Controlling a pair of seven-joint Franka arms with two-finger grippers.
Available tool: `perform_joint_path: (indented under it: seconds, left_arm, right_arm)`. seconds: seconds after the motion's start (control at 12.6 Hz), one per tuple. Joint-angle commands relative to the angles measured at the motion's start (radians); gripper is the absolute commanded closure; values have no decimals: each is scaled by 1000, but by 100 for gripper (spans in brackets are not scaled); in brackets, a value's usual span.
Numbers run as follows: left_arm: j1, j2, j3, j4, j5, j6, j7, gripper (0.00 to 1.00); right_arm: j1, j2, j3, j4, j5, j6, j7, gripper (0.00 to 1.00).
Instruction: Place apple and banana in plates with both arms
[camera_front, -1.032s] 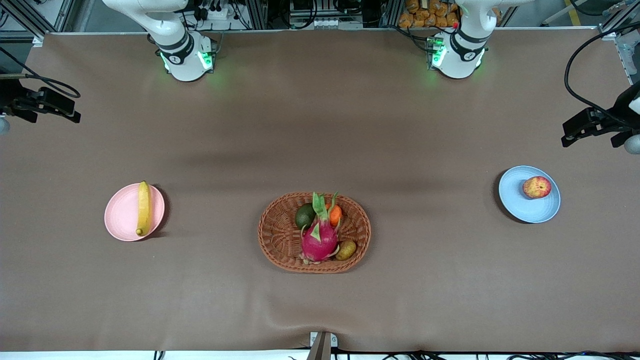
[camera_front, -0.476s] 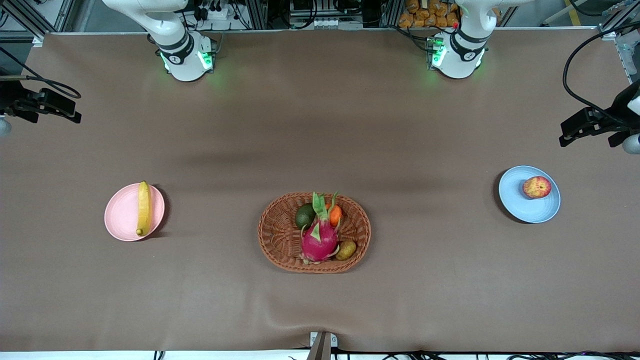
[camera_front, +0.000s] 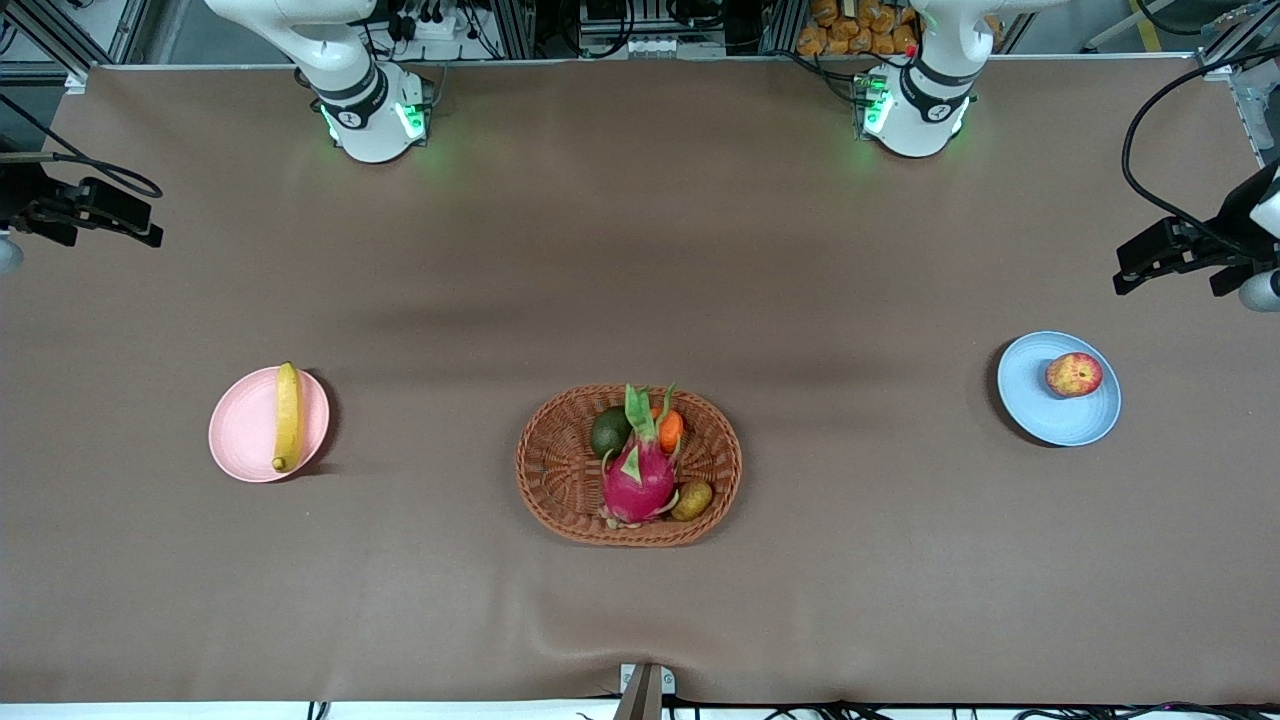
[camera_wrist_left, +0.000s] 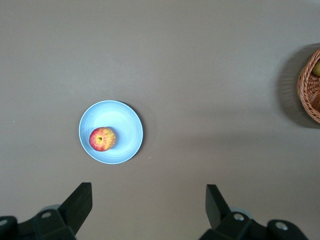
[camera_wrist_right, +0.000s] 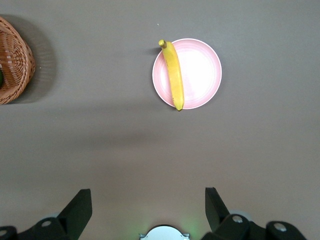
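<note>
The banana (camera_front: 288, 417) lies on the pale pink plate (camera_front: 240, 435) toward the right arm's end of the table. It also shows in the right wrist view (camera_wrist_right: 173, 75) on that plate (camera_wrist_right: 200, 70). The apple (camera_front: 1073, 374) sits on the light blue plate (camera_front: 1045, 410) toward the left arm's end, and shows in the left wrist view (camera_wrist_left: 102, 139) on its plate (camera_wrist_left: 125, 130). My left gripper (camera_wrist_left: 148, 187) is open and empty, high over the table's edge (camera_front: 1160, 255). My right gripper (camera_wrist_right: 147, 191) is open and empty, high over its own end's edge (camera_front: 100, 212).
An oval brown wicker basket (camera_front: 560, 480) stands mid-table with a pink dragon fruit (camera_front: 638, 480), an avocado, a small orange fruit and a brownish pear-like fruit. Its rim shows in both wrist views (camera_wrist_left: 310, 87) (camera_wrist_right: 15, 60). The arm bases (camera_front: 375, 115) (camera_front: 915, 110) stand farthest from the front camera.
My left gripper has drifted slightly inward from the table's edge. The right gripper, fruits and plates have not moved.
</note>
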Motion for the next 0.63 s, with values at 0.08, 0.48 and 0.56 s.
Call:
perform_joint_path:
  seconds: [0.08, 0.48, 0.56]
  left_arm:
    - [-10, 0, 5, 5, -18, -19, -6, 0]
    - [-9, 0, 5, 5, -42, -59, -2, 0]
    - [-9, 0, 5, 7, -42, -62, -6, 0]
  right_arm:
    - [-4, -13, 3, -7, -8, 4, 16, 0]
    - [2, -9, 5, -7, -8, 7, 17, 0]
    - [2, -9, 5, -7, -8, 5, 16, 0]
